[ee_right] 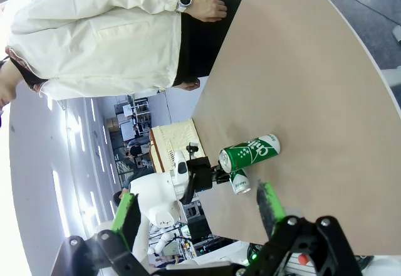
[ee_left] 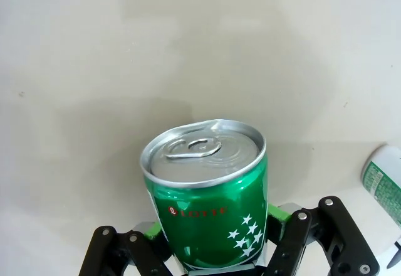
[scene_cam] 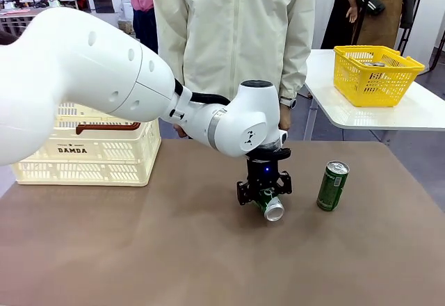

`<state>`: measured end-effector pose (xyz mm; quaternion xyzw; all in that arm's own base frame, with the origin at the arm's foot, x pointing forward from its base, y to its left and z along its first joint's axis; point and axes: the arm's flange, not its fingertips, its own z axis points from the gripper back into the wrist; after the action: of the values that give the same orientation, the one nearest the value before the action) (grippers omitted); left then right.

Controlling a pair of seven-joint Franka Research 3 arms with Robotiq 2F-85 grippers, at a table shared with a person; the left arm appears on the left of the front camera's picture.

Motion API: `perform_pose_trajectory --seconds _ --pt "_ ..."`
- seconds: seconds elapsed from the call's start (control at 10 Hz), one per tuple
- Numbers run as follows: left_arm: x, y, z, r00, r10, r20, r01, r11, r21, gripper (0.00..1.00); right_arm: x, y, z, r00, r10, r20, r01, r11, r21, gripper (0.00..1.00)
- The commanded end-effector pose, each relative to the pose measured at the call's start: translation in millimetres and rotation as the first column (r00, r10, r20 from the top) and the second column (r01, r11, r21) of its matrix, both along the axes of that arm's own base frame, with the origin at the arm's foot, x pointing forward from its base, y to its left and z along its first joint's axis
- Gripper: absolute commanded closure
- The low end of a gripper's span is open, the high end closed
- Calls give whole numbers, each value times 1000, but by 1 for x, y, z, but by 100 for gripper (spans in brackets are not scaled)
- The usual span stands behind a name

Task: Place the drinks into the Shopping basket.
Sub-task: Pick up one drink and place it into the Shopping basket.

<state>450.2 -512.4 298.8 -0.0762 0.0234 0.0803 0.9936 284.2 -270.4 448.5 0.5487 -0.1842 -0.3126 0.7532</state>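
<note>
Now | left hand clamps smooth green metal can | right hand spread wide

Shopping basket partly behind left arm; second can edge-cropped.

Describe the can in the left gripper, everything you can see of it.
The green can is slim shiny metal with a silver top, pull tab unopened; its rim looks slightly kinked. White stars and small red lettering mark its side. The left gripper is shut on its body, a green pad each side. It lies tipped, top away from the robot's side, low over the brown table; contact with it I cannot tell.
</note>
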Motion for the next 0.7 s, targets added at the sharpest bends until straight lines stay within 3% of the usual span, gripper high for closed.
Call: perform_pose_trajectory --seconds 0.0,0.2,0.4,0.5,0.6 --pt "-6 15 15 999 -18 32 19 1000 -20 100 1 -1 1 1000 -2 21 2 1000 4 0" --pt "-6 24 60 993 -94 73 97 994 -48 100 1 -1 1 1000 -2 21 2 1000 4 0" --pt "-19 48 136 958 -282 52 284 957 -60 100 1 -1 1 1000 -2 21 2 1000 4 0" --pt "-31 61 167 918 -392 60 395 917 -56 100 1 -1 1 1000 -2 21 2 1000 4 0" --pt "-46 77 189 854 -519 42 521 853 -43 100 1 -1 1 1000 -2 21 2 1000 4 0"
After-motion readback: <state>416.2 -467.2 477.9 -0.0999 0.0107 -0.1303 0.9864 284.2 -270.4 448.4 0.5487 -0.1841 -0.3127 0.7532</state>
